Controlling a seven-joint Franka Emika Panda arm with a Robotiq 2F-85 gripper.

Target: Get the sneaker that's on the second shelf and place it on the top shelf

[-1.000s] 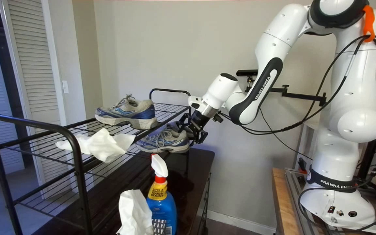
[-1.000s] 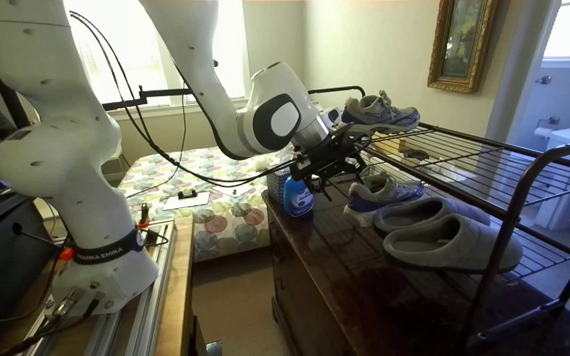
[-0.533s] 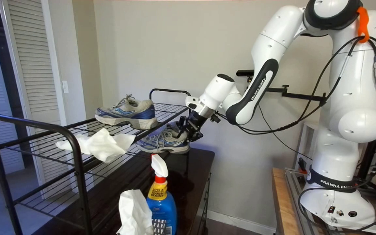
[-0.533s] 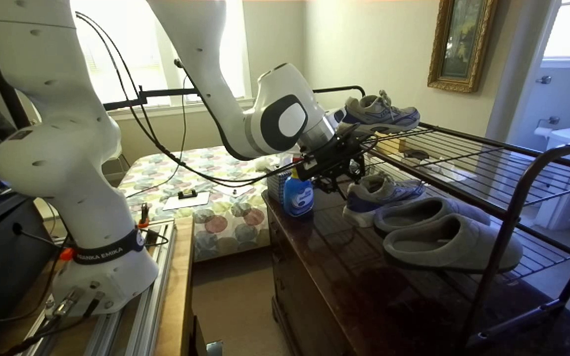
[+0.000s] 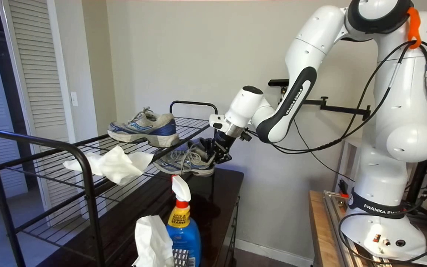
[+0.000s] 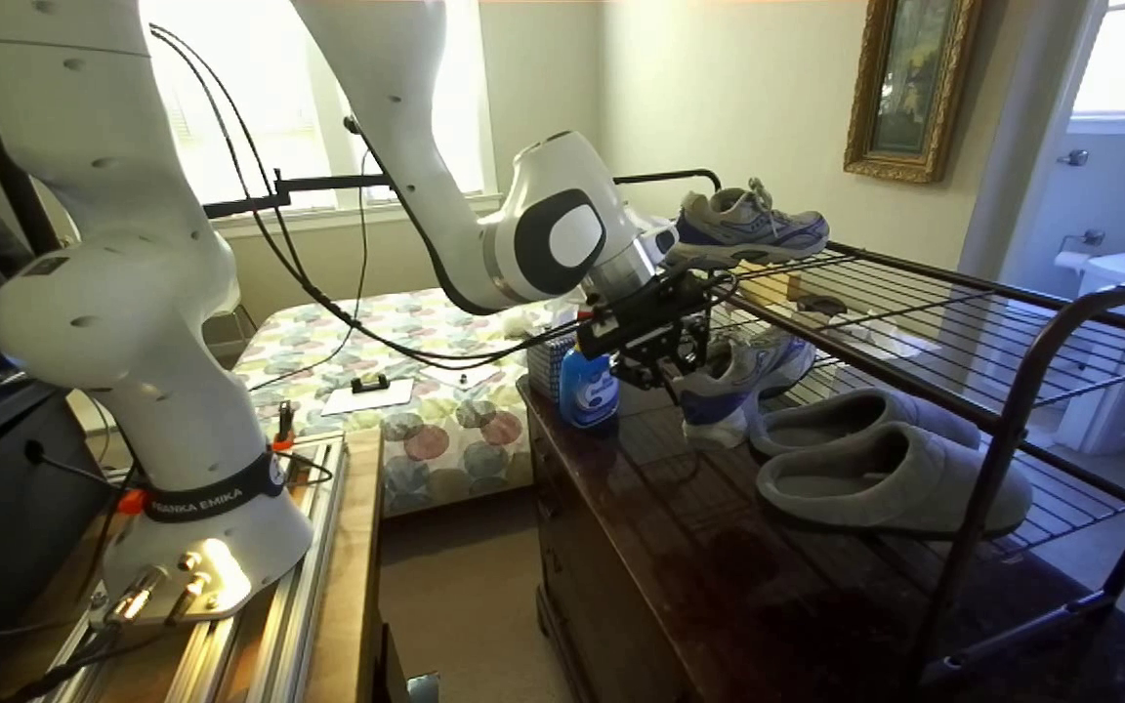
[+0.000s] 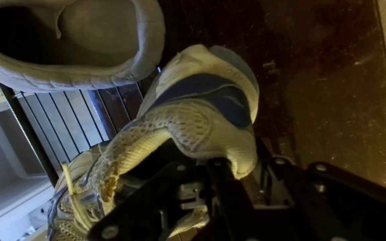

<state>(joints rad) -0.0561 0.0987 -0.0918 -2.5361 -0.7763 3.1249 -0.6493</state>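
The grey sneaker (image 5: 184,161) with pale sole and blue accents is on the second shelf (image 6: 1075,496), tipped to one side. My gripper (image 7: 235,167) is shut on its heel collar. In the wrist view the left finger is inside the shoe opening and the right finger is outside the heel (image 7: 209,97); the tips are mostly hidden. In both exterior views the gripper (image 5: 215,154) stands at the shoe's heel end, just under the edge of the top shelf (image 6: 899,376). Whether the whole sole touches the wires I cannot tell.
A near-identical sneaker (image 5: 145,128) and white crumpled paper (image 5: 119,165) lie on the top shelf. Grey slippers (image 6: 899,478) sit beside the gripped shoe. A blue spray bottle (image 5: 184,230) stands on the dark dresser (image 6: 719,586). The upper tier's front rail (image 5: 195,135) runs close above.
My gripper has moved in toward the shoe and closed on its heel. The sneaker has rolled to one side and its toe has swung; the slipper beside it has shifted slightly.
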